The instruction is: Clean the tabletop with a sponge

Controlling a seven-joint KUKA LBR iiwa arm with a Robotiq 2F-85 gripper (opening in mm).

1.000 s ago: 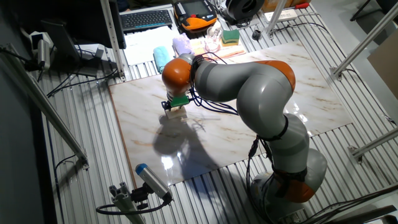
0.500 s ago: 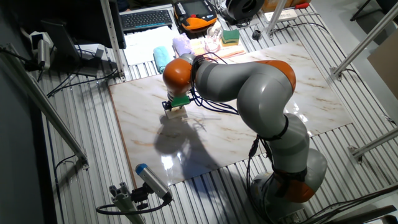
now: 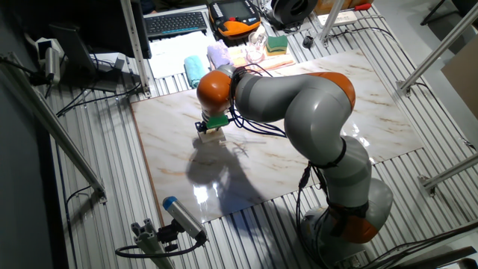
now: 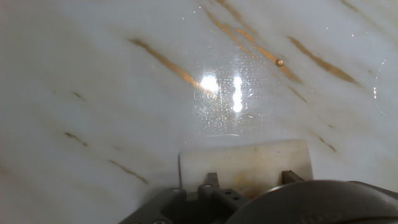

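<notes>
The tabletop [image 3: 299, 153] is a glossy white marble-look slab with brown veins. My gripper [image 3: 212, 131] points down onto its left-centre part, shut on the sponge [image 3: 213, 136], a small cream block pressed against the slab. In the hand view the sponge [image 4: 245, 167] shows as a cream rectangle at the bottom, flat on the tabletop [image 4: 112, 81], with the gripper's fingers [image 4: 211, 185] holding its near edge. A wet sheen with bright light reflections lies just ahead of the sponge. A small brown speck [image 4: 280, 62] sits farther ahead on the right.
Behind the slab lie a teal cloth [image 3: 196, 69], a lilac cloth [image 3: 218, 54], a green-and-yellow sponge [image 3: 277, 45] and a keyboard [image 3: 176, 22]. A blue-tipped cylinder [image 3: 183, 217] is mounted on a metal post at the front left. Metal frame bars [image 3: 441, 52] stand at both sides.
The gripper with the sponge has shifted very slightly to the right on the slab. Otherwise nothing differs.
</notes>
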